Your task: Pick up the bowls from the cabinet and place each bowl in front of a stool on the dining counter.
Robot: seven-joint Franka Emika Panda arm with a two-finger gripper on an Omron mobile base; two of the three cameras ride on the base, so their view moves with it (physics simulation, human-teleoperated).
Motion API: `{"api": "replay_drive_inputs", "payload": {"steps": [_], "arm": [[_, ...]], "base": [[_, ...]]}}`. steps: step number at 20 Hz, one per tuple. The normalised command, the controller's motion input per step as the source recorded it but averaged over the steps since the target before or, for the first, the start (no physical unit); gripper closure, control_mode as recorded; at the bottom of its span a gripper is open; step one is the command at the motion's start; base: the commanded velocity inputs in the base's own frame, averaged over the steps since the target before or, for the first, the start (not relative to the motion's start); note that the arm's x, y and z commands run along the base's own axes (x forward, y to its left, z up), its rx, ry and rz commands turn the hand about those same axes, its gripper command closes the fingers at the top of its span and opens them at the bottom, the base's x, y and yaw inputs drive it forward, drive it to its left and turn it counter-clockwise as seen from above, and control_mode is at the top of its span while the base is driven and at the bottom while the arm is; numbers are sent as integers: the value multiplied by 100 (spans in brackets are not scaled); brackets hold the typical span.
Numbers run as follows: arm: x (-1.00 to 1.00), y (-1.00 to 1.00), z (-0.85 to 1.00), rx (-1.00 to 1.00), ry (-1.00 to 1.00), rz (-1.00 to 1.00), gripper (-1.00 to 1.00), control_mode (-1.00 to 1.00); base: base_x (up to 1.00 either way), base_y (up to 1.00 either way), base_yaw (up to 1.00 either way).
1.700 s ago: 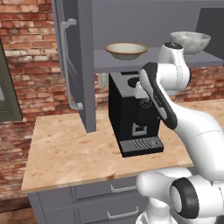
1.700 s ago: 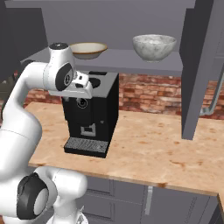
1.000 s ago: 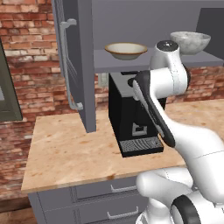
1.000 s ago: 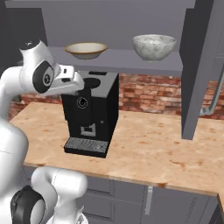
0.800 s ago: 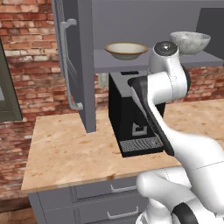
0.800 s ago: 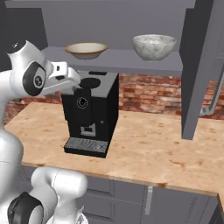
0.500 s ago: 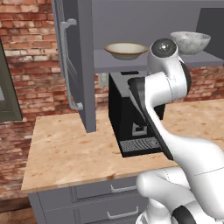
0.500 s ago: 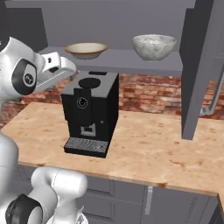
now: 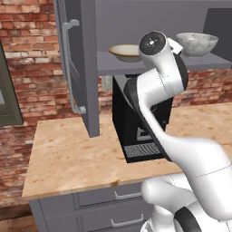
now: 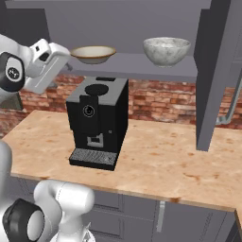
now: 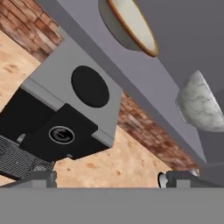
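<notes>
Bowls wait on the open cabinet's shelf.
Cream bowl (image 10: 92,54) and marbled bowl (image 10: 167,50) sit well apart on the shelf (image 10: 142,66) above the coffee machine (image 10: 97,122); the gripper (image 11: 107,178), at the cream bowl's 9 o'clock, gapes wide, holding nothing.

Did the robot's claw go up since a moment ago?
Yes. In the right base view the claw has risen from beside the black coffee machine toward the grey shelf, near the cream brown-rimmed bowl.
</notes>
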Motion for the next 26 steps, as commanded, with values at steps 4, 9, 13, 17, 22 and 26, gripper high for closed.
{"api": "replay_drive_inputs", "payload": {"steps": [4,9,13,17,22,26], "arm": [[8,-4,6,-13,3,4,-100,-100],[11,4,0,0,4,0,-100,-100],[28,19,6,0,6,0,-100,-100],[27,16,6,0,8,0,-100,-100],[39,5,5,0,11,0,-100,-100],[56,0,0,0,6,3,-100,-100]], "base": [[0,0,0],[0,0,0],[0,0,0],[0,0,0],[0,0,0],[0,0,0]]}}
